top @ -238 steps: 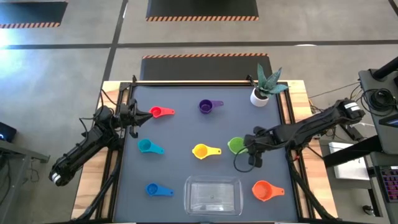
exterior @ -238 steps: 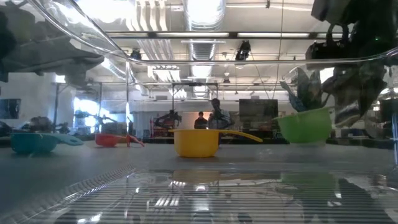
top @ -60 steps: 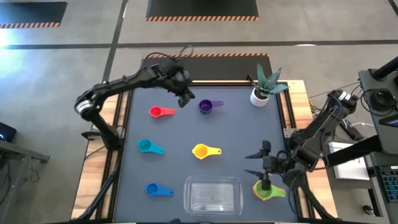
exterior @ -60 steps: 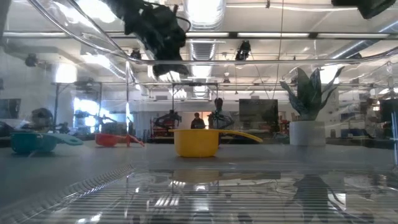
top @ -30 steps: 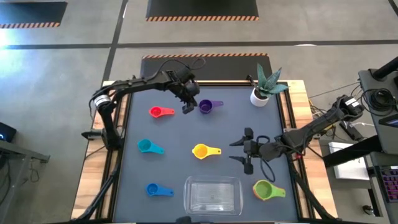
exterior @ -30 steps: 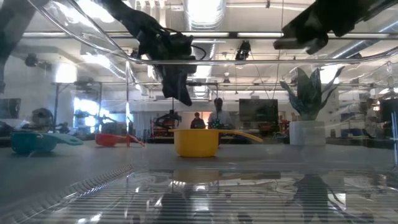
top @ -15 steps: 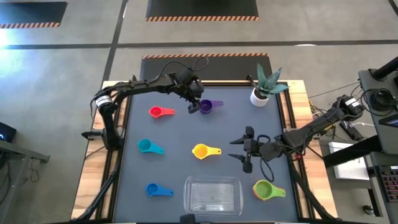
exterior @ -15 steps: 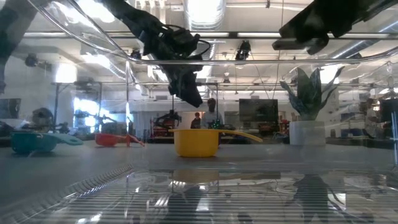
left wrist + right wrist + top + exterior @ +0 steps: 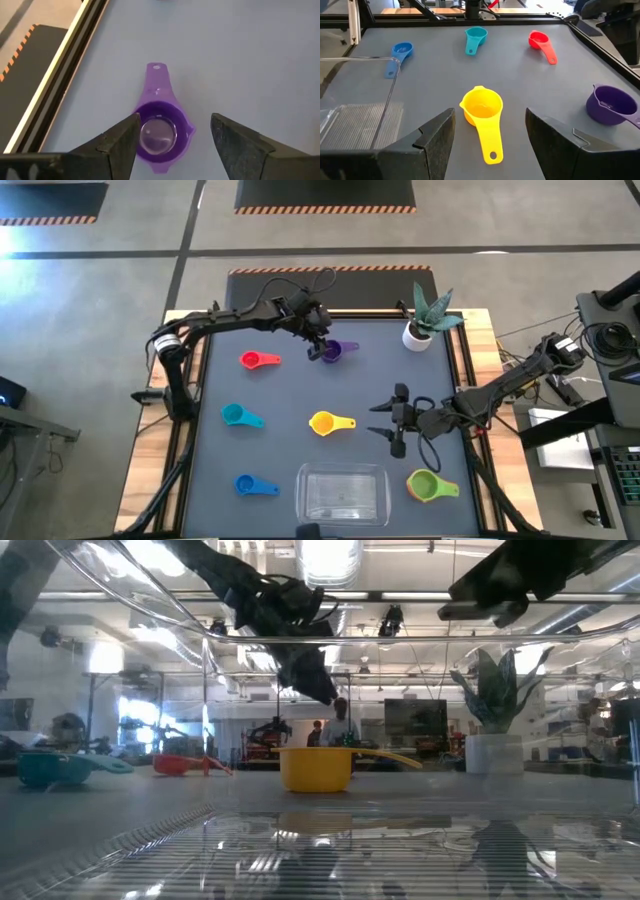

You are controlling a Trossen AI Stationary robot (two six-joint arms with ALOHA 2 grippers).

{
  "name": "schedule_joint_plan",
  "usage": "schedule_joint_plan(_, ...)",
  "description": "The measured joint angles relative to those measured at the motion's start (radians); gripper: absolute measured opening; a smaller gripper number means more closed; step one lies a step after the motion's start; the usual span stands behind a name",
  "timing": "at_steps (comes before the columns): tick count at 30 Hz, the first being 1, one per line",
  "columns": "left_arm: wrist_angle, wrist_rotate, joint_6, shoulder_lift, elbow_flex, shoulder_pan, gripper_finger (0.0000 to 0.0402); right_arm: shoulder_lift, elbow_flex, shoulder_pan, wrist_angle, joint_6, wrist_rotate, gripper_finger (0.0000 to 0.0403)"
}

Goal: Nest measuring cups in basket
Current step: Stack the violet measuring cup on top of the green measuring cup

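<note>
High view: the left gripper hovers over the purple cup near the table's far edge; the right gripper hangs just right of the yellow cup. The basket sits empty at the near edge, with the green cup beside it.

Left wrist view: fingers are spread wide around the purple cup, not touching it.

Right wrist view: fingers are apart, holding nothing, with the yellow cup ahead between them.

clear: mat around purple cup | obstacle: plant pot near, toward the right | basket interior open
</note>
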Motion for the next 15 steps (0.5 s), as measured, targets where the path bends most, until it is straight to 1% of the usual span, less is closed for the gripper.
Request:
schedule_joint_plan(4,0.025,0.009,-0.007,0.024,0.0,-0.006,0.0226,0.0,0.0,0.0,-0.001,0.0,0.007,0.0231)
schedule_joint_plan(7,0.038,0.011,-0.013,0.081,0.003,-0.011,0.0226,0.0,0.0,0.0,-0.009,0.001,0.007,0.0231)
schedule_joint_plan(10,-0.01,0.008,-0.014,0.15,0.051,-0.01,0.0226,0.0,0.0,0.0,-0.027,0.01,0.015,0.0231)
schedule_joint_plan(13,-0.092,-0.082,0.0,0.195,0.131,-0.011,0.0226,0.0,0.0,0.0,-0.05,0.032,0.017,0.0231)
schedule_joint_plan(15,-0.124,-0.108,0.001,0.225,0.19,-0.01,0.0226,0.0,0.0,0.0,-0.066,0.04,0.023,0.0231)
